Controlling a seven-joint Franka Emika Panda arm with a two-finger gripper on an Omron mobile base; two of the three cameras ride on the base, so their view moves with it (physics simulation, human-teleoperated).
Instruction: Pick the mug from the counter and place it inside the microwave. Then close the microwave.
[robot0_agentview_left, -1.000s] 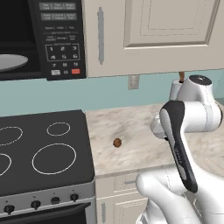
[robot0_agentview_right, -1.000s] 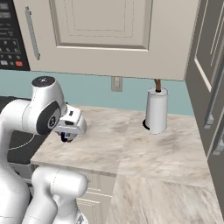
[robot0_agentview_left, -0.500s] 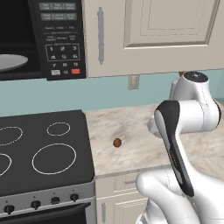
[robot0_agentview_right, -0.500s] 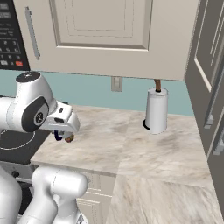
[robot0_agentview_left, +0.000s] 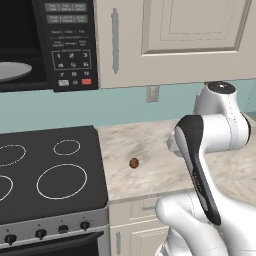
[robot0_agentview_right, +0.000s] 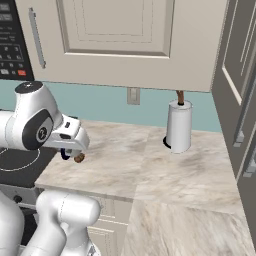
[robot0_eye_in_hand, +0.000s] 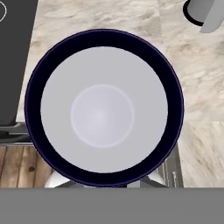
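1. Location of the mug. In the hand view I look straight down into the mug (robot0_eye_in_hand: 103, 109): dark blue rim, pale interior, upright. Below it lie the marbled table (robot0_eye_in_hand: 192, 78) and the edge of the black stovetop (robot0_eye_in_hand: 13, 65). In the right base view a dark blue part of it shows just under the hand, near the small brown ball (robot0_agentview_right: 79, 158).

2. State of the pincer. The pincer (robot0_agentview_right: 67, 150) has its jaws drawn nearly together. The fingers themselves are hidden, so I judge from the mug sitting centred right under the camera that they are clamped on it, probably on a thin section such as the wall or handle.

3. Handling properties (judgement).
- Rigid; it will not deform under the jaws.
- Light and empty, so there is nothing to spill.
- The glazed-looking surface is likely slippery, so a hold on a thin section can pivot. I keep wrist rotations slow.
- Probably brittle. I avoid knocking it on the microwave (robot0_agentview_left: 45, 45) frame.

4. Where to hold. I would favour the wall near the rim, with the mug hanging vertical.

5. Destination. The microwave cavity stands open above the stovetop, its round plate (robot0_agentview_left: 10, 71) exposed. I set the base flat on that plate before letting go.
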